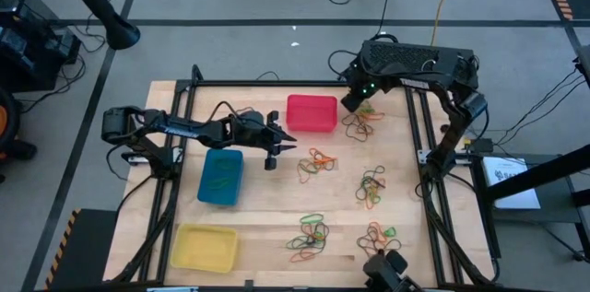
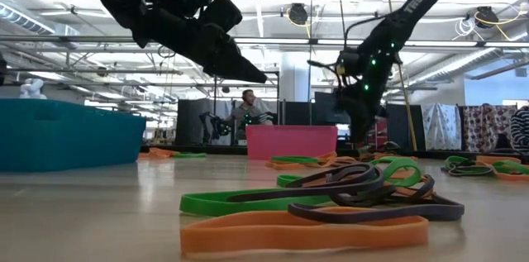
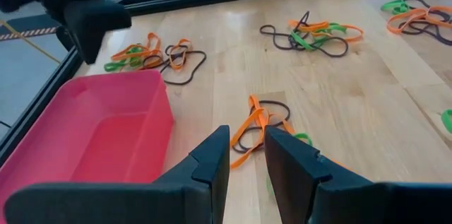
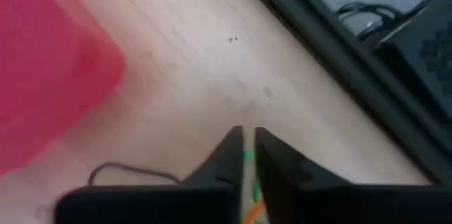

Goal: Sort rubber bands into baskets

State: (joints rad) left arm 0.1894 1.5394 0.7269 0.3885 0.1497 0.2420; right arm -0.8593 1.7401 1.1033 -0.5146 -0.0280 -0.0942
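High view, tangled orange, green, dark rubber bands point(image 1: 317, 162), right jaws nearly closed, left jaws slightly parted, empty.

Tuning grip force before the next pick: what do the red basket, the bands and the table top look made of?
Red basket: looks like smooth, slightly translucent moulded plastic, with rounded corners and a soft sheen. Rubber bands: flat matte strips in orange, green and dark, lying in limp loops, so probably rubber. Table: pale wood with visible grain and plank seams, lightly glossy, possibly sealed.

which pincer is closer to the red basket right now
Right. The right pincer sits just off the red basket's side, down by a rubber band pile. The left pincer hovers farther off, between the red and blue baskets.
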